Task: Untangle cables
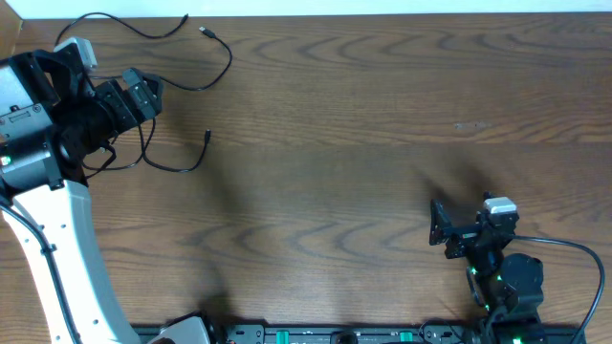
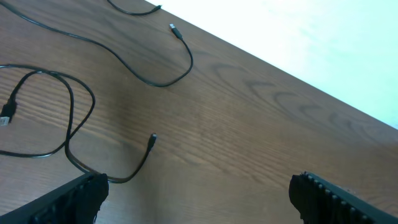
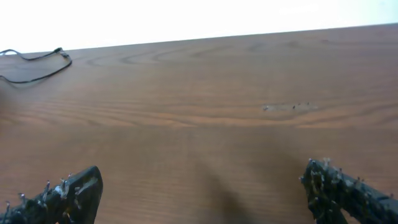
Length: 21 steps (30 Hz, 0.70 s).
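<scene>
Thin black cables lie spread at the table's far left. One cable curves from a small plug near the back edge towards my left gripper. A second cable hooks round from its plug and loops back under the arm, ending in a flat plug. A third cable runs along the back edge. My left gripper hovers open above them, holding nothing. My right gripper stands open over bare wood at the front right, far from the cables.
The wooden table stretches wide between the two arms. Its far edge meets a white surface. The left arm's white body covers the near-left corner. A cable end shows far off in the right wrist view.
</scene>
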### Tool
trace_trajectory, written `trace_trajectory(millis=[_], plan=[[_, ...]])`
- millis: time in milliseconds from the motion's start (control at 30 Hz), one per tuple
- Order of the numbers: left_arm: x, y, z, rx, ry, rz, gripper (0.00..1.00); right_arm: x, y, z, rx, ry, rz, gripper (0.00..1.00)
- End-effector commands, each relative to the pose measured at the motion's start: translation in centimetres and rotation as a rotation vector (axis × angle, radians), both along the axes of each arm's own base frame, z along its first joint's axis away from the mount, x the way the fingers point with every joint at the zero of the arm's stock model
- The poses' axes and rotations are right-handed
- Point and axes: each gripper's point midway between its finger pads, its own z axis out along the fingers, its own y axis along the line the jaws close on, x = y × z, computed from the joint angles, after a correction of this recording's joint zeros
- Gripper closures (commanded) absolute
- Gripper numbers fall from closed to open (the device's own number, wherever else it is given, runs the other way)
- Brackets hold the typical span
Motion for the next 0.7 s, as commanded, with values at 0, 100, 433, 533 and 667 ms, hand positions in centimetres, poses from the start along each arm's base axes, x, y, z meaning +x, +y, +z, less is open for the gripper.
trace_trajectory(millis=[0, 100, 433, 533, 667], plan=[[0.0, 0.1, 0.1, 0.007, -0.005, -0.009, 0.02, 0.0, -0.6, 0.8, -0.059, -0.054, -0.013, 0.01], [0.0, 0.1, 0.1, 0.007, -0.006, -0.009, 0.02, -0.2, -0.9, 2.2, -0.089, -0.124, -0.021, 0.01], [0.0, 0.1, 0.1, 0.007, -0.006, -0.009, 0.02, -0.1, -2.5, 2.7, -0.113, -0.147, -0.088, 0.01], [0.0, 0.1, 0.1, 0.007, -0.006, -0.009, 0.02, -0.1, -2.6, 2.7, -0.135, -0.149, -0.086, 0.01], [0.0, 0.1, 0.1, 0.007, -0.005, -0.009, 0.02, -0.1, -2.7, 2.6, -0.147, -0.149, -0.092, 0.01]])
